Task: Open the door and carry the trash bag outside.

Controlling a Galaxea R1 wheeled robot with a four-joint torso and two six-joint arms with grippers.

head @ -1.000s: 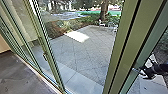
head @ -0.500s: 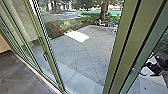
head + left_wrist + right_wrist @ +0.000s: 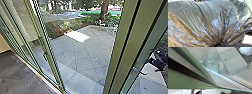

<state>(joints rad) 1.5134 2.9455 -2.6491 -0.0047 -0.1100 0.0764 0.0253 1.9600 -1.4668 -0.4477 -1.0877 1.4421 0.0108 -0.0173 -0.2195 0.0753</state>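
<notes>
The left gripper's fingers (image 3: 218, 45) pinch the gathered folds of the trash bag (image 3: 204, 18). Near a green-framed door (image 3: 147, 51), the right gripper (image 3: 153, 64) hovers apart from the metal handle (image 3: 140, 72); whether it is open or closed cannot be told.

I see sun patch (image 3: 78, 36) on the grey paving (image 3: 80, 53) out front. Shrubs (image 3: 62, 25) line its far-left edge, tree trunk (image 3: 104, 11) stands past the far-right corner. Small white thing (image 3: 102, 23) near the trunk, maybe a chair; poor view. Dark floor (image 3: 20, 75) on my left, indoors.
</notes>
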